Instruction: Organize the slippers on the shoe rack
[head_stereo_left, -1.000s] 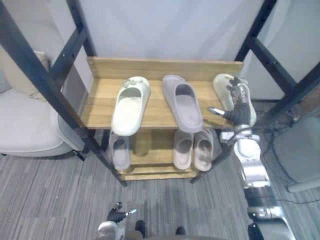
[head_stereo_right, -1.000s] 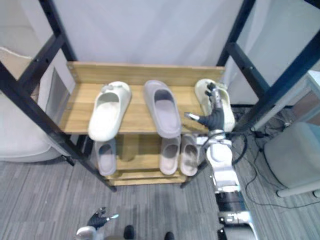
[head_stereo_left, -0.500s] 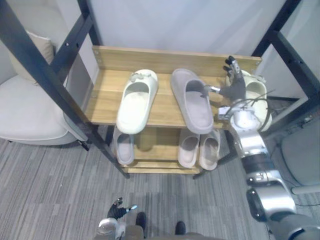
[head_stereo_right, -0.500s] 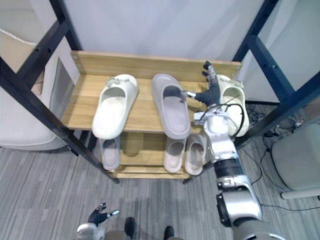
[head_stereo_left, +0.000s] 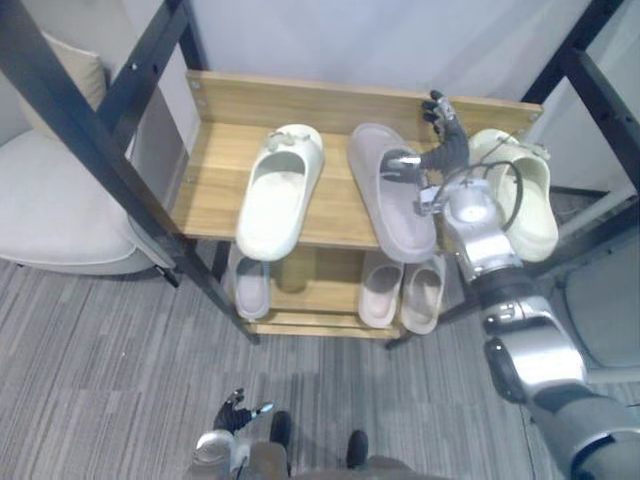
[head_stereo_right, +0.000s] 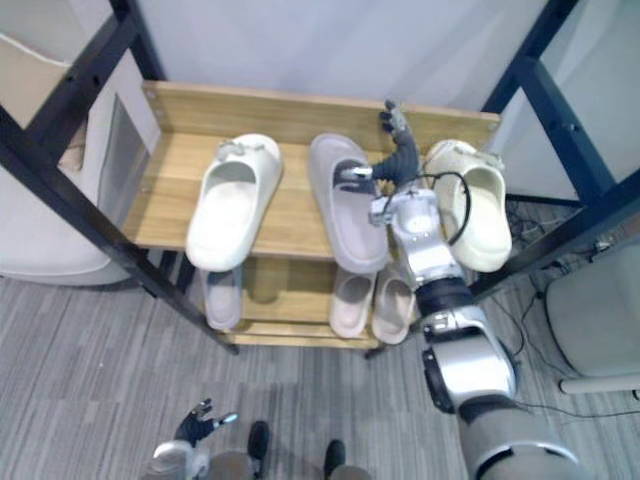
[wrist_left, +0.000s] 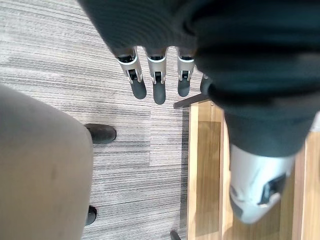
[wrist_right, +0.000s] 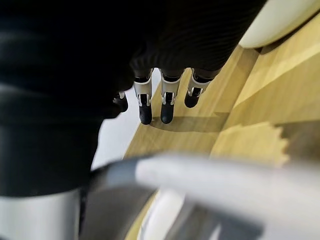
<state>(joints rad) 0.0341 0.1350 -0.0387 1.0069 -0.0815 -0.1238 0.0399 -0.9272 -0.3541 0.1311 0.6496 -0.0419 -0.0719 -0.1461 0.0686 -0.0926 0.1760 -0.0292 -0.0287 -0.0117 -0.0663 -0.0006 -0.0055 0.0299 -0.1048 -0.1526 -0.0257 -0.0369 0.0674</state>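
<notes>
Your right hand (head_stereo_left: 447, 155) hovers spread, empty, between grey slipper (head_stereo_left: 395, 215) and cream slipper (head_stereo_left: 535, 215); probably to regroup pairs. Left hand (head_stereo_left: 235, 415) hangs relaxed.

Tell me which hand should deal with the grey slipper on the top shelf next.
Right. The right hand is open at the top shelf, beside the grey slipper; the left hand hangs low, near the floor.
</notes>
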